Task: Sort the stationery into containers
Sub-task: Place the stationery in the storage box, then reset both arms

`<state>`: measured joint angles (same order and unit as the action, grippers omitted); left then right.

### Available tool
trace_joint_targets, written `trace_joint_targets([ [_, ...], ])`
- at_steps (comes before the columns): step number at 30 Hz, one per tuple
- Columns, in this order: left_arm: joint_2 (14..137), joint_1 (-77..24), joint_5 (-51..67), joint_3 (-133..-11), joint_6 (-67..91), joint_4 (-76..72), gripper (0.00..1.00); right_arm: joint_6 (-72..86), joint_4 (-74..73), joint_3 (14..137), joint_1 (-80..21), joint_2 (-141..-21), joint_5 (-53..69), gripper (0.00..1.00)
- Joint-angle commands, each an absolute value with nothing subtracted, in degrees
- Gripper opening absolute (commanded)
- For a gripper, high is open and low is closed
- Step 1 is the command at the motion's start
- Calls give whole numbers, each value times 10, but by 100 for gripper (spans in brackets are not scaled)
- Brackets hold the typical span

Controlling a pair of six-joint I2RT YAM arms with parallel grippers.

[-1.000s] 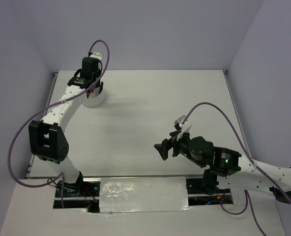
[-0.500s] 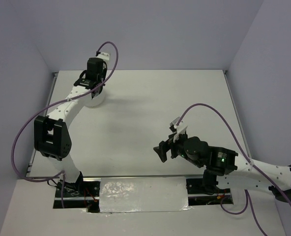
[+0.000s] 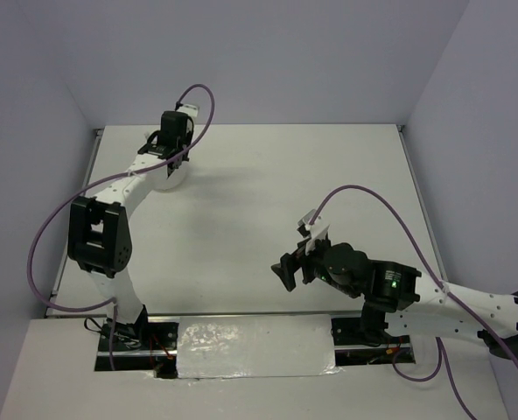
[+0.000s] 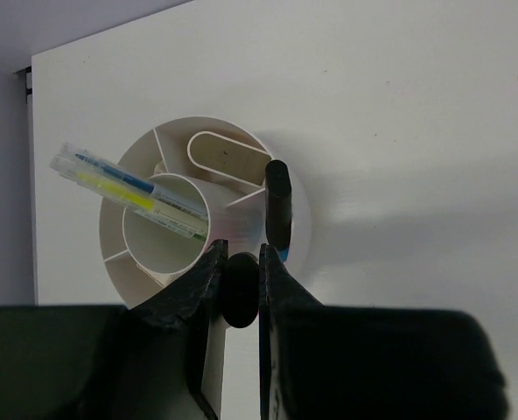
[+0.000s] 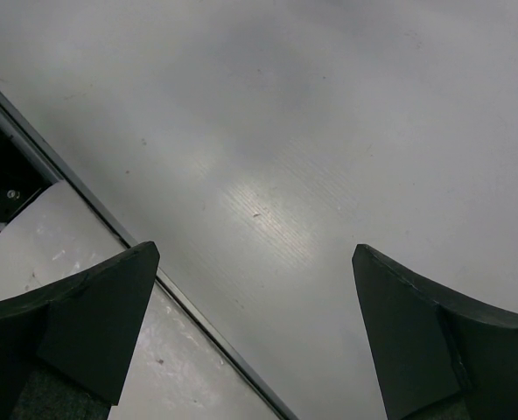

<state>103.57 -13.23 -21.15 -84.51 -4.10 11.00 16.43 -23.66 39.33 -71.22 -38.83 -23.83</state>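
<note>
One claw is doing the work from where I sit. At the far left of the counter [image 4: 399, 131] stands the white cup [image 4: 112, 229], and my left claw [image 4: 240, 249] hangs right over its near rim. The jaws are drawn narrow and pinch a dark piece [image 4: 240, 293] that shows me only its rounded end. I take it for the marker, but I cannot be sure.

Just right of the fingers a black barrel [image 4: 278, 206] with a hint of blue at its foot stands against the rim. Whether it is the far part of what I hold or a separate pen already in the cup, I cannot tell.

To do this well, I think I should carry the piece further in over a free pocket and keep it upright. I would lower it until its tip is below the wall, then ease the jaws apart. The yellow-green stick [image 4: 128, 188] leans out over the far-left rim, and a careless swing could flip it.

The cup is round and low, with spoke-like dividers around a round middle well [image 4: 158, 241] and an oblong pocket [image 4: 224, 153] at its far side. The stick is clear, with a yellow and blue core.

Well to the right, my right claw [image 5: 255, 254] hovers over bare counter with its jaws wide, gripping nothing.
</note>
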Motion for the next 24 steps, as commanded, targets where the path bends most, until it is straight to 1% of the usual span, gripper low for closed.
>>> trace_joint_targets([
  [1,1042,-122,-207,-851,-29,77,17,154,-235,416,-714,-378,-234,100],
  [3,1044,-121,-207,-850,-30,76,22,153,-238,417,-714,-376,-233,100],
  [4,1045,-121,-207,-849,-29,77,29,153,-239,418,-713,-376,-233,100],
  [5,1045,-120,-208,-846,-28,76,33,152,-239,418,-714,-376,-233,100],
  [6,1043,-120,-214,-845,-27,74,34,151,-239,419,-713,-376,-232,100],
  [8,1042,-120,-208,-841,-26,73,42,149,-238,422,-715,-378,-230,100],
  [9,1041,-120,-207,-840,-24,73,48,149,-238,425,-714,-379,-228,100],
  [10,1038,-120,-206,-839,-21,74,61,149,-238,426,-714,-380,-227,100],
  [11,1033,-120,-201,-838,-19,73,72,148,-239,429,-714,-381,-224,100],
  [12,1028,-120,-200,-838,-17,73,76,148,-240,431,-713,-382,-223,100],
  [15,1009,-119,-179,-844,-5,83,82,147,-245,440,-713,-384,-224,100],
  [16,1003,-119,-173,-850,-5,92,82,150,-246,443,-714,-384,-229,100],
  [17,987,-119,-173,-855,32,98,83,152,-249,447,-713,-382,-234,100],
  [18,977,-119,-172,-868,46,107,88,154,-253,456,-713,-380,-240,100],
  [20,942,-119,-158,-884,82,142,91,158,-263,479,-715,-372,-262,100],
  [22,912,-119,-157,-901,106,191,98,166,-286,501,-714,-360,-299,100],
  [24,869,-119,-162,-924,145,239,99,176,-329,547,-714,-354,-330,100],
])
